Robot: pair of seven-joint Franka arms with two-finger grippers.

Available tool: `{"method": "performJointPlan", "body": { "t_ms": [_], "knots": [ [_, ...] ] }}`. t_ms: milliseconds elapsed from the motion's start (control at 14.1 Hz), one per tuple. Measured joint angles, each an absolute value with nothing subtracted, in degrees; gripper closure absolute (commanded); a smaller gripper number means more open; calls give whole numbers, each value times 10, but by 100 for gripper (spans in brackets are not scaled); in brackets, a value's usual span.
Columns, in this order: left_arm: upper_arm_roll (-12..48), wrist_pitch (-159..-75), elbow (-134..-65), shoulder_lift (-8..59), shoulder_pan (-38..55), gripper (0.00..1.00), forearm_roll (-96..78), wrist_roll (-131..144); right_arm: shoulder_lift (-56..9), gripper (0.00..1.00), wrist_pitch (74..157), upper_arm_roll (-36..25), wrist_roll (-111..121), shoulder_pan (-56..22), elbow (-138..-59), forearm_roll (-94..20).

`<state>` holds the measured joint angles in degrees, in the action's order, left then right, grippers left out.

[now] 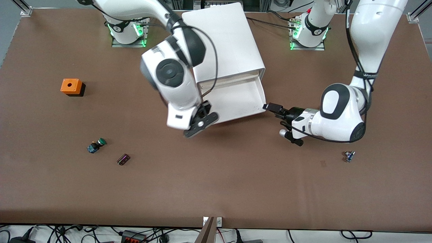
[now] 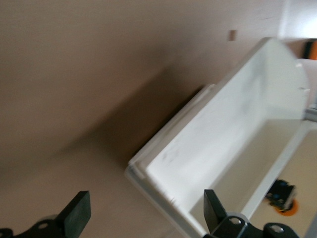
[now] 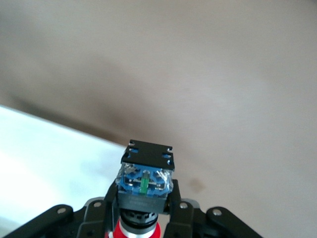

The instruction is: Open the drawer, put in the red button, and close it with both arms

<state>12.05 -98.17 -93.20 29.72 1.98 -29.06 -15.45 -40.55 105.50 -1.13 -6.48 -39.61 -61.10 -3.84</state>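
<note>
The white drawer (image 1: 251,98) stands pulled out of the white cabinet (image 1: 222,40). My right gripper (image 1: 199,124) hangs over the drawer's front edge at the right arm's end. In the right wrist view it (image 3: 144,213) is shut on the red button (image 3: 143,186), blue base outward and red cap toward the palm. The button is hidden in the front view. My left gripper (image 1: 271,108) is open at the drawer's front corner at the left arm's end. In the left wrist view its fingers (image 2: 77,214) straddle that corner (image 2: 148,171).
A green-capped button (image 1: 97,145) and a small dark part (image 1: 123,159) lie nearer the front camera at the right arm's end. An orange box (image 1: 71,86) sits farther back there. A small blue part (image 1: 349,156) lies by the left arm.
</note>
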Motion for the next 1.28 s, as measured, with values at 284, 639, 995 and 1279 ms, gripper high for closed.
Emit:
{"method": "performJointPlan", "body": {
  "t_ms": [284,639,995,1279],
  "knots": [
    [123,-921,-885,276,24,0,-81,-104,-414,100,1065,11,-152,-423,-611,-38],
    [121,-918,-820,278,25,0,93,-94,-445,100,1073,39,-210,-447,-613,-38],
    [117,-935,-744,335,20,0,104,-94,-467,100,1089,39,-228,-456,-613,-38],
    [118,-935,-733,347,28,0,104,-88,-475,76,1093,39,-239,-459,-613,-38]
  ]
}}
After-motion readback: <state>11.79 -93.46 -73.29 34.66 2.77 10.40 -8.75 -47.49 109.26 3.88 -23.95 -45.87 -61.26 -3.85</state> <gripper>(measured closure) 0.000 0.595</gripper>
